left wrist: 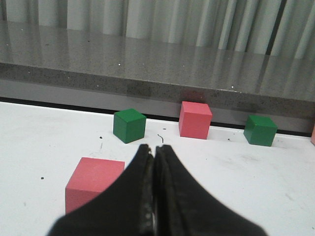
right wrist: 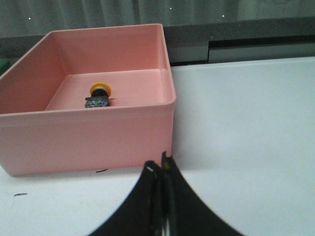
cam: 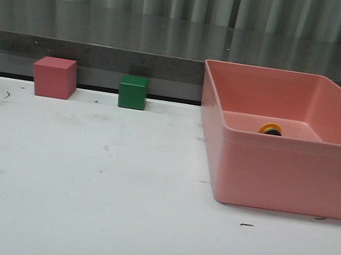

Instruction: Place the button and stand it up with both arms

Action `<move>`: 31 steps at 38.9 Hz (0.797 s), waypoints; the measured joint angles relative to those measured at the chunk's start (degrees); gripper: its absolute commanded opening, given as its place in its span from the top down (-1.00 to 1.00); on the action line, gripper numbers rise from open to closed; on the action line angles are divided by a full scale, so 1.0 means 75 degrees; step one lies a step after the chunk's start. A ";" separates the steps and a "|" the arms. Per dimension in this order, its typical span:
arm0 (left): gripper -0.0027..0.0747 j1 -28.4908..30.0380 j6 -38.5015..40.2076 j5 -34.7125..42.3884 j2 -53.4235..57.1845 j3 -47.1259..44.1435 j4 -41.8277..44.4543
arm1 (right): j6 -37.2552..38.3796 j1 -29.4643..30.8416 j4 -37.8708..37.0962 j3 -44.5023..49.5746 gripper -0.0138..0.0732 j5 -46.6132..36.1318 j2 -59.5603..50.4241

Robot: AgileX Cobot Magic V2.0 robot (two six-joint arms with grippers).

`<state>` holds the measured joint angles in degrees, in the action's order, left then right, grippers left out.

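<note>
The white table [cam: 78,204] carries a big pink bin [cam: 281,173] on the right side, and cubes along the far edge: a pink cube [cam: 54,77] and two green cubes [cam: 132,92]. The button [right wrist: 99,95] lies on its side inside the bin, on the floor, yellow cap toward the back wall. Nothing looks done yet; lifting it out and standing it remains. The left gripper [left wrist: 154,162] and right gripper [right wrist: 158,172] have fingers pressed together, holding nothing. I see no readable writing.

Lab test bench: white table [cam: 78,204], colour cubes [cam: 54,77], pink bin [cam: 281,177].
</note>
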<state>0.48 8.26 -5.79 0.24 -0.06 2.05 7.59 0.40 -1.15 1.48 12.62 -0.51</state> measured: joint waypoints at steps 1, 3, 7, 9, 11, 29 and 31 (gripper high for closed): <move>0.98 0.0000 0.0000 0.0088 0.0000 0.0000 0.0000 | 0.0000 0.0000 0.0018 0.0000 0.83 -0.0041 0.0000; 0.98 0.0000 0.0000 0.0304 0.0000 0.0000 0.0000 | 0.0000 0.0000 0.0066 0.0000 0.83 -0.0182 0.0000; 0.98 0.0000 0.0000 0.0886 0.0000 0.0000 0.0000 | 0.0000 0.0000 0.0092 0.0000 0.83 -0.0526 0.0000; 0.98 0.0000 0.0000 0.1196 0.0000 0.0000 0.0000 | 0.0000 0.0000 0.0092 0.0000 0.83 -0.0660 0.0000; 0.98 0.0000 0.0000 0.1447 0.0000 0.0000 0.0000 | 0.0000 0.0000 0.0154 -0.0015 0.82 -0.0680 0.0000; 0.98 0.0000 0.0000 -0.0626 -0.1629 0.2703 0.0675 | 0.0000 0.0000 -0.0261 -0.3173 0.82 0.1143 0.1799; 0.98 0.0000 0.0000 -0.0755 -0.2078 0.2975 0.0884 | 0.0000 0.0000 -0.0261 -0.3529 0.82 0.1193 0.2327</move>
<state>0.48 8.26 -11.46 -15.34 22.25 8.68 7.59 0.40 -3.11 -24.99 21.56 16.94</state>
